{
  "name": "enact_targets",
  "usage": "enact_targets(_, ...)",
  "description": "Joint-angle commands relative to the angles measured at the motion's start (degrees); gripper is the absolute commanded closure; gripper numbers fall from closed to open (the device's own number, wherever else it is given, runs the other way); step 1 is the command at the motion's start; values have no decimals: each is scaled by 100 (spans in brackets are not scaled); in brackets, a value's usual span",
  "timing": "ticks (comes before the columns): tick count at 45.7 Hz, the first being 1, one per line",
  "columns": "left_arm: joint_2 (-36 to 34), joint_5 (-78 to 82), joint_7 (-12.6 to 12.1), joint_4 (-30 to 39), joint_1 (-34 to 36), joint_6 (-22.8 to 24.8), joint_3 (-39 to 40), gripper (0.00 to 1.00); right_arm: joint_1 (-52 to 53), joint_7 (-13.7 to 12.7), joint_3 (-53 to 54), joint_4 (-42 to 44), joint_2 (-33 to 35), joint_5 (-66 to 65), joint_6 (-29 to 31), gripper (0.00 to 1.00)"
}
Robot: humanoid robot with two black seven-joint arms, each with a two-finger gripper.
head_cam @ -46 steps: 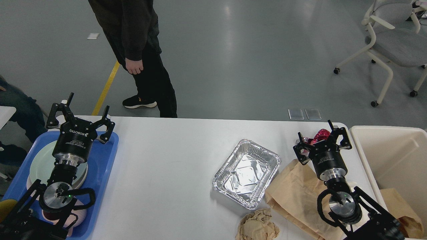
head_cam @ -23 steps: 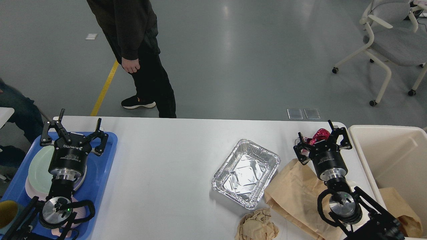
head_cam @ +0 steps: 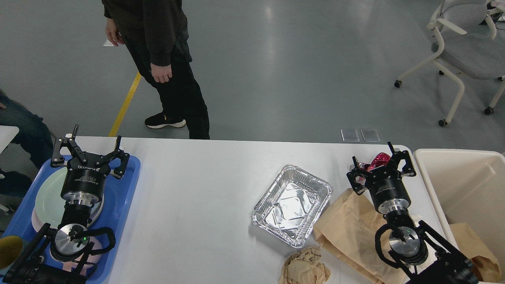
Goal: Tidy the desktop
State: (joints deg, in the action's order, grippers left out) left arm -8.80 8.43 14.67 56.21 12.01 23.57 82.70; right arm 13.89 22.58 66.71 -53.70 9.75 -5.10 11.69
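A grey, glossy floor (head_cam: 300,59) fills the room behind the worktop, with soft streaks of overhead light reflected on it. A yellow line (head_cam: 125,104) runs along the floor at the left. At the far right stands a white-framed chair (head_cam: 465,55) on castors with a grey seat. Two small clear plates (head_cam: 360,135) are set in the floor. A person (head_cam: 161,59) in dark clothes and black shoes stands at the left.

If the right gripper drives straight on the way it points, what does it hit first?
Unclear; the red foil wrapper shows between the open fingers of the right gripper in the picture, but depth is unclear, so whether the gripper would hit it, or anything else, can't be told.
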Motion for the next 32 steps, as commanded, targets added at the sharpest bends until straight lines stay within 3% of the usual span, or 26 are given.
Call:
enact_targets(1,72,0,-17,-233,12,16,-79,4,-1,0,0,0,1,0,0,0)
enact_targets(32,221,9,-43,-629,390,51,-457,4,-1,0,0,0,1,0,0,0)
